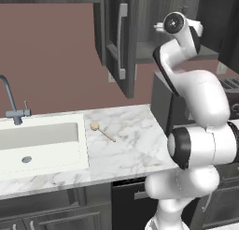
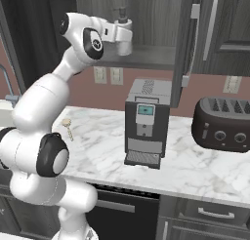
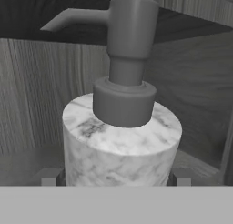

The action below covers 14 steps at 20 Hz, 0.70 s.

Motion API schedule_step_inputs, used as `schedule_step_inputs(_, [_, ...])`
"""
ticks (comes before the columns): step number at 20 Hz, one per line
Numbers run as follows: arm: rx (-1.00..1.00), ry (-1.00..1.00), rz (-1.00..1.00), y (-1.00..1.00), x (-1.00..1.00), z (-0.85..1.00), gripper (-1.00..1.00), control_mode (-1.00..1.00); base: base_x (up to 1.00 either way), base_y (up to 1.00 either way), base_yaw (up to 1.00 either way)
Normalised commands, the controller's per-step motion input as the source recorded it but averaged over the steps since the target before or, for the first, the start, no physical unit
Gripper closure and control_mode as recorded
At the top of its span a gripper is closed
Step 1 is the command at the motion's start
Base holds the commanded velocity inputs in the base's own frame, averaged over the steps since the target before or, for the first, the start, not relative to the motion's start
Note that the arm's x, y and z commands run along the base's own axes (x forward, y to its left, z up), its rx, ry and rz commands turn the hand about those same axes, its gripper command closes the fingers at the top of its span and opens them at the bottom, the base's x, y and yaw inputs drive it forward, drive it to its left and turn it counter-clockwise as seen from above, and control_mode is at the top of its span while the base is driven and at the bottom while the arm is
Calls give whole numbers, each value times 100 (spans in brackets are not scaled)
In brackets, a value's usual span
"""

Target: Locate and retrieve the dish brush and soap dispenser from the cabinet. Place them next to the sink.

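You've got a glossy white arm [image 1: 200, 103] of fat rounded segments, dark black-grey bands at each joint, a round dark cap with a pale ring on top, small white fingertips [image 3: 182, 176].

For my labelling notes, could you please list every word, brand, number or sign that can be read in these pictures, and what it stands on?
No readable text anywhere.
Tall grey coffee machine: its small blue-green screen shows a pale patch, too small to read.
Dark toaster: two round knobs, no legible marks.
Pale marbled cylindrical soap dispenser with dark grey pump: no label, even close up.
Beige wall outlets: plain.
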Motion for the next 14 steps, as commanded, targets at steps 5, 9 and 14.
schedule_step_inputs(5, [0,3,0,6,-49,0,100,-100,0,0,0])
schedule_step_inputs(9, [0,2,0,5,-55,0,100,-100,0,0,0])
schedule_step_inputs(14, [0,3,0,8,-55,-3,100,-100,0,0,0])
